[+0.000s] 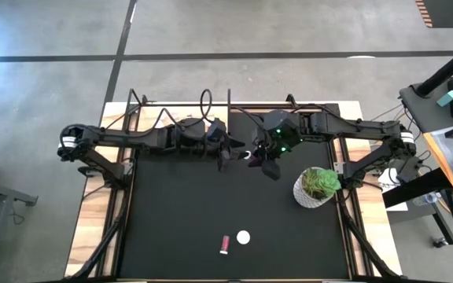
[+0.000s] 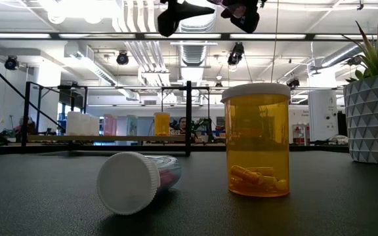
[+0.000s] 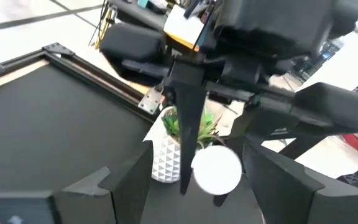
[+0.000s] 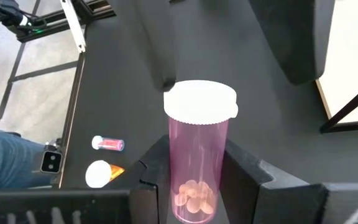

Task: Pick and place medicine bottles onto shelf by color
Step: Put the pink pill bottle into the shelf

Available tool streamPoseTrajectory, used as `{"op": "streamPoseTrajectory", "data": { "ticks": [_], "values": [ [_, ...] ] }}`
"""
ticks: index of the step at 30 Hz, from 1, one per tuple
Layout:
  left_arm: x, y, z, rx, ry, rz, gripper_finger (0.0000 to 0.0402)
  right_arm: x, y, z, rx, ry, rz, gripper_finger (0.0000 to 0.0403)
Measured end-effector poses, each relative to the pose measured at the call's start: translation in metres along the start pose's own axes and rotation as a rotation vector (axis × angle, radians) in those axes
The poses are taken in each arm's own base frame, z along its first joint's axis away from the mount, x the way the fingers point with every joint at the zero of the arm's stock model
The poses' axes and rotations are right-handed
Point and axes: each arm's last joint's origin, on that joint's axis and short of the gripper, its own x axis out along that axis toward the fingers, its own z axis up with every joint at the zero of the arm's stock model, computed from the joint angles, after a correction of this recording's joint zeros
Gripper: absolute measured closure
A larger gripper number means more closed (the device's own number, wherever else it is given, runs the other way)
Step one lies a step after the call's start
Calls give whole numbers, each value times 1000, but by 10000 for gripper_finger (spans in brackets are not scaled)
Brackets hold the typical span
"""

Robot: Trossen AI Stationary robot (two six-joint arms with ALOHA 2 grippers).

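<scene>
The right gripper (image 1: 267,154), over the far middle of the black table mat (image 1: 179,220), is clenched on a pink pill bottle (image 4: 199,155). Facing it, the left gripper (image 1: 228,151) hangs parted. An orange bottle (image 2: 256,139) stands near a toppled pink bottle (image 2: 136,181)

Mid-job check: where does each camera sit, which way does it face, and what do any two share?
High view: overhead, straight down on black table mat; both arms, left gripper and right gripper close together.
Low view: mat level, facing across past upright orange pill bottle; grippers at top edge.
Left wrist view: faces white-capped pink bottle end-on; own open fingers flank it.
Right wrist view: looks along that bottle in its own shut fingers.
Shared: high and low both show white faceted plant pot.
</scene>
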Motion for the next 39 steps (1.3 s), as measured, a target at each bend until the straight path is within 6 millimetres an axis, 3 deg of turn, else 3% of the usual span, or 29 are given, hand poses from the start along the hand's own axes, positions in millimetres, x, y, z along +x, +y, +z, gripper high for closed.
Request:
{"op": "streamPoseTrajectory", "data": {
  "ticks": [29, 39],
  "values": [
    [0, 0, -1, -4, 10, -4, 170, 0, 0, 3, -28, -35, -12, 305],
    [0, -1, -1, 0, 18, -19, 232, 0, 0, 5, -34, -53, -17, 305]
  ]
}}
